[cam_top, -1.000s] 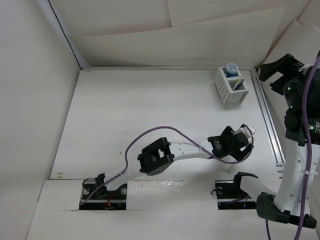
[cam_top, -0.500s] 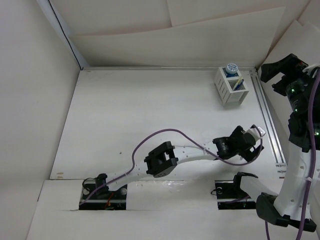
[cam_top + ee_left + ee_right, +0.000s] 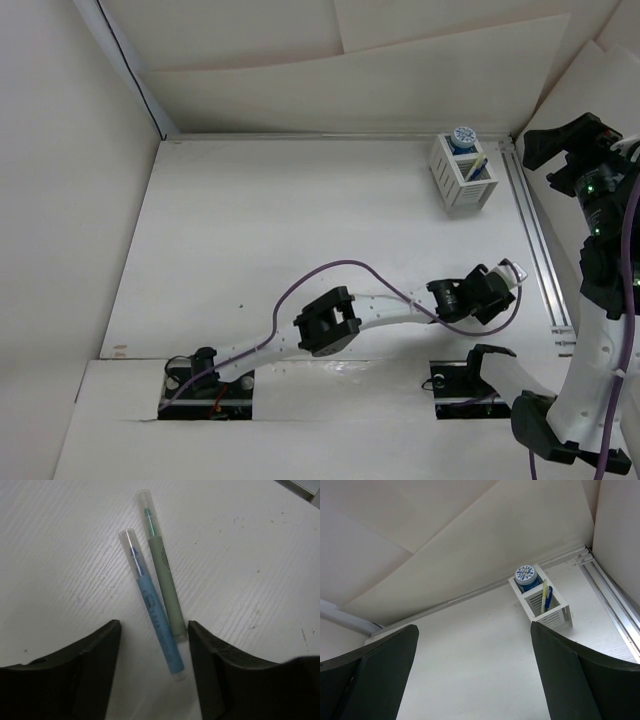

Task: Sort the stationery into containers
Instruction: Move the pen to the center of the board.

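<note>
From above, the left hand (image 3: pixel 503 283) reaches out low over the right part of the table (image 3: pixel 300 230) and hides whatever lies under it; only its wrist camera shows two sticks there. In that close view the two dark fingers (image 3: pixel 95 670) are cut off by the lower edge. They stand partly apart with nothing gripped, one on each side of the sticks' near ends. The light-blue stick (image 3: pixel 151 605) lies flat between them with a gap on either side. The grey-green stick (image 3: pixel 167 587) lies alongside it, touching or nearly so, and its near end sits just beside the other finger; contact there cannot be made out. Each stick has a clear cap with a coloured tip showing through, and each barrel bears small dark print too fine to read. The right hand (image 3: pixel 474 625) is raised high at the table's right side, its fingers spread wide and empty, their outer parts cropped by the frame. It looks down on the white slatted organizer box (image 3: pixel 555 615) near the far right corner. A blue-and-white patterned roll (image 3: pixel 525 573) fills the far compartment, its lower part hidden by the walls. The near compartment holds a pale-yellow stick (image 3: pixel 544 592) and a dark blue pen (image 3: pixel 548 599), leaning together with only their upper lengths in sight.
</note>
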You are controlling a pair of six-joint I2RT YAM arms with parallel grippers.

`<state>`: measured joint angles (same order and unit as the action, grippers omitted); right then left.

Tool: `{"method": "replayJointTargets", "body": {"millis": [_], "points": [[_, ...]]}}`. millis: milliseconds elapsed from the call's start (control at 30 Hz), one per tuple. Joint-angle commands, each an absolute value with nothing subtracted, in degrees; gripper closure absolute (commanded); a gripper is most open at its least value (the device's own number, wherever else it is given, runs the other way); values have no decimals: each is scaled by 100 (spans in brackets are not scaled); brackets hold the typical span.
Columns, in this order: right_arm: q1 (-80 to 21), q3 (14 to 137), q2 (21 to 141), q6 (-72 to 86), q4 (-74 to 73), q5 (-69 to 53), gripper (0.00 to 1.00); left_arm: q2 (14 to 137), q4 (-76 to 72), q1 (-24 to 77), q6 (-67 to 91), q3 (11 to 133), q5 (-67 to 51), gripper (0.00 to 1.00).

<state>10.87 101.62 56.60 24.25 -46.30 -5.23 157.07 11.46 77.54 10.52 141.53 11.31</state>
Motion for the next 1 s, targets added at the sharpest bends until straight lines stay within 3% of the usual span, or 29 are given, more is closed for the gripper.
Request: {"method": "replayJointTargets", "body": {"millis": [0,33,167,367,800,967], "points": [[1125,10283,5485,2461,-4412,-659,0,15732,1459,7770,993,14256,1388,47],[1125,10214,5432,2461,-4343,-720,0,15645,1459,7770,993,14151,1389,56],[1125,10160,5432,2461,-4280,-721,0,15382,1318,7709,1133,13475,1617,72],[1125,9828,5379,2461,-4166,-834,0,14662,950,7506,1607,12079,1819,90],[1125,7674,5089,2733,-3094,-1932,0,12043,-61,6426,2810,7746,2162,94],[625,6726,5141,2664,-2839,-1934,0,11382,-387,5758,3199,6593,1917,94]]}}
